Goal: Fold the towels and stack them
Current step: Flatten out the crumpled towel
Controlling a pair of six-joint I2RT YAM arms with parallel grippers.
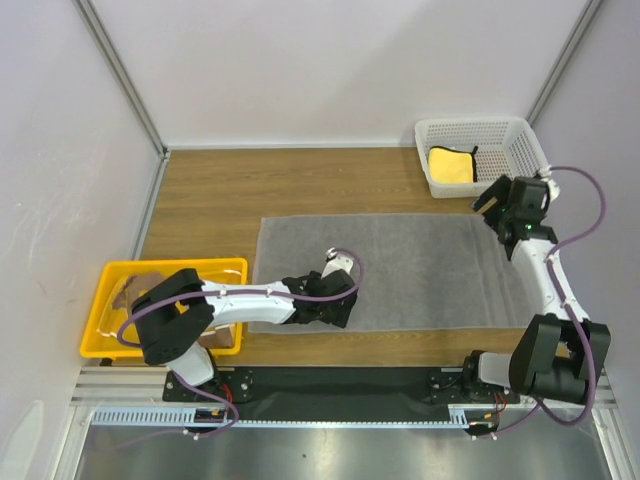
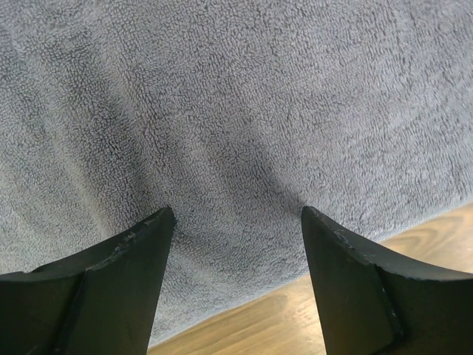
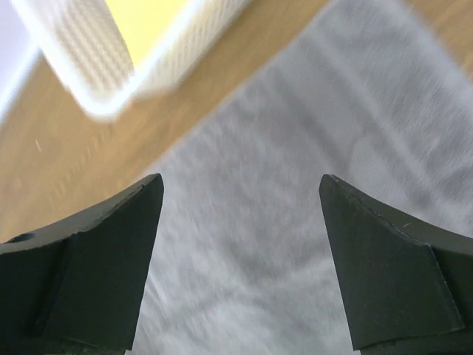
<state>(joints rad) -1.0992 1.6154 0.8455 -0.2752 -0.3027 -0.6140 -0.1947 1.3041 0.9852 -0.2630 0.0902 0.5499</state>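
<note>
The grey towel (image 1: 420, 270) lies spread flat across the middle of the wooden table. My left gripper (image 1: 325, 308) is open, low over the towel's near-left part. In the left wrist view the fingers (image 2: 126, 274) straddle grey cloth (image 2: 236, 111) just inside its edge. My right gripper (image 1: 492, 205) is open and raised over the towel's far right corner; grey cloth (image 3: 295, 148) lies below it. The yellow towel (image 1: 452, 165) lies in the white mesh basket (image 1: 520, 140). A brown cloth (image 1: 135, 288) lies in the yellow tray, partly hidden by my left arm.
The yellow tray (image 1: 110, 345) sits at the near left edge of the table. The white basket stands at the far right corner and shows blurred in the right wrist view (image 3: 89, 52). Bare wood (image 1: 220, 190) lies to the far left of the grey towel.
</note>
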